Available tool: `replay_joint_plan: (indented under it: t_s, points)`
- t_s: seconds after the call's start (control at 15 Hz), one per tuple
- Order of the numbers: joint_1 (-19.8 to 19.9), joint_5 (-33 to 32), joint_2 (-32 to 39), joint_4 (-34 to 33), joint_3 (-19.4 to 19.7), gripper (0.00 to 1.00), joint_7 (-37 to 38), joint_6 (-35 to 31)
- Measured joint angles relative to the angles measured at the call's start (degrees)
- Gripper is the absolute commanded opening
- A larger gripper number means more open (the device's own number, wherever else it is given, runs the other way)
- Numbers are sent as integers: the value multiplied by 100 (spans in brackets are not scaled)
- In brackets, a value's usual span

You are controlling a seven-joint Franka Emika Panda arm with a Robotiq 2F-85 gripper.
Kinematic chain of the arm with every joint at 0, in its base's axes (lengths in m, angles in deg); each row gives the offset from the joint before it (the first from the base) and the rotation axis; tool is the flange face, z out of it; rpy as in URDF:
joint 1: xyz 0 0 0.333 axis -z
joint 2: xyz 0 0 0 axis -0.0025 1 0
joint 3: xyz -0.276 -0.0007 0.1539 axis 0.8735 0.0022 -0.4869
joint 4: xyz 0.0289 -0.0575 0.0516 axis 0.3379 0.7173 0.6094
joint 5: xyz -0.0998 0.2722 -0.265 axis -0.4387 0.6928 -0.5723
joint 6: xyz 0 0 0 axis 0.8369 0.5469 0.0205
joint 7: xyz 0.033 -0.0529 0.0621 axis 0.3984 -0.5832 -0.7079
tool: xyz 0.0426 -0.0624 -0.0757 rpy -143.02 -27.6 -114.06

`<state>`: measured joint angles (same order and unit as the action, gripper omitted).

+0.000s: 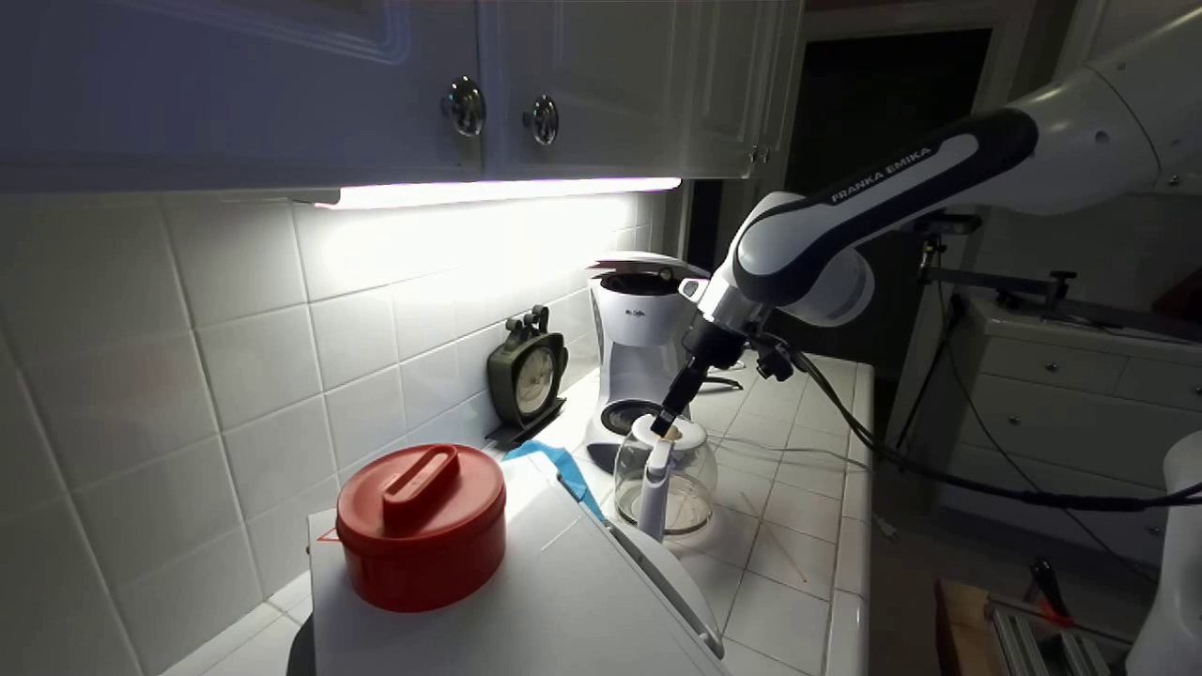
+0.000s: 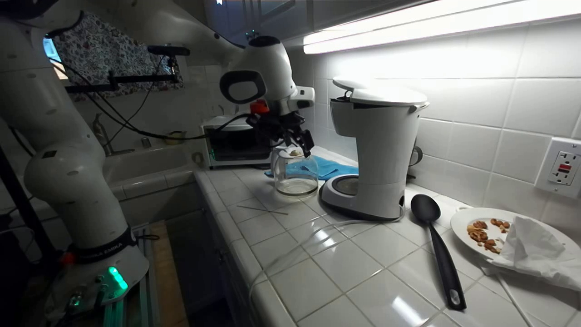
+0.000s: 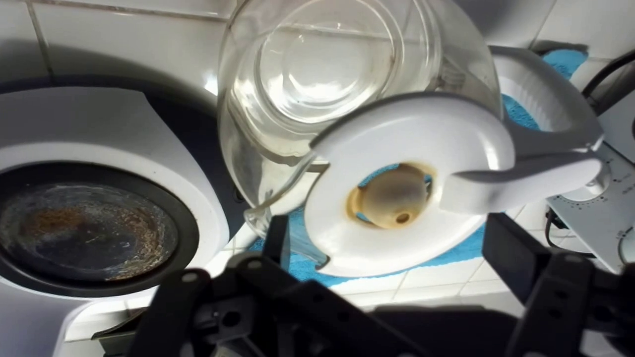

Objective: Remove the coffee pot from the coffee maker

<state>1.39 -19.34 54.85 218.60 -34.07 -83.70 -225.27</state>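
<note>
The coffee pot (image 1: pixel 693 469), a clear glass carafe with a white lid and white handle, stands upright on the tiled counter in front of the coffee maker (image 1: pixel 640 317), apart from its warming plate. The pot (image 2: pixel 297 177) and the white coffee maker (image 2: pixel 386 154) also show in the exterior view from beside the machine. My gripper (image 1: pixel 663 427) is just above the lid. In the wrist view my gripper (image 3: pixel 392 244) is open, one finger near the glass spout and one near the handle side of the pot's lid (image 3: pixel 421 238). Whether the fingers touch the pot is unclear.
A white toaster oven (image 1: pixel 563 601) bearing a red lidded container (image 1: pixel 423 545) stands close to the pot's handle. A blue cloth (image 2: pixel 329 169) lies beside the pot. A black spoon (image 2: pixel 442 254), a plate (image 2: pixel 460 227) and a power cord (image 2: pixel 295 247) are on the counter.
</note>
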Motion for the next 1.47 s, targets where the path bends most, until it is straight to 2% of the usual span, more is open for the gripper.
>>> replay_joint_plan:
  t_s: [0.27, 0.33, 0.47, 0.8, 0.93, 1.07, 1.27, 1.33, 1.47]
  points:
    - [1, 69, 22, -34, 0, 100, -23, 42]
    - [2, 104, 31, -49, 0, 79, -29, 67]
    - [3, 168, 39, -71, 0, 68, -39, 117]
    - [18, 194, 42, -140, 0, 30, -40, 189]
    - [18, 211, 41, -177, 0, 21, -39, 196]
    - [18, 235, 45, -211, 0, 6, -39, 215]
    - [18, 240, 77, -211, 0, 3, -39, 217]
    - [18, 242, 80, -212, -1, 6, -39, 217]
    - [18, 246, 80, -215, -2, 4, -39, 225]
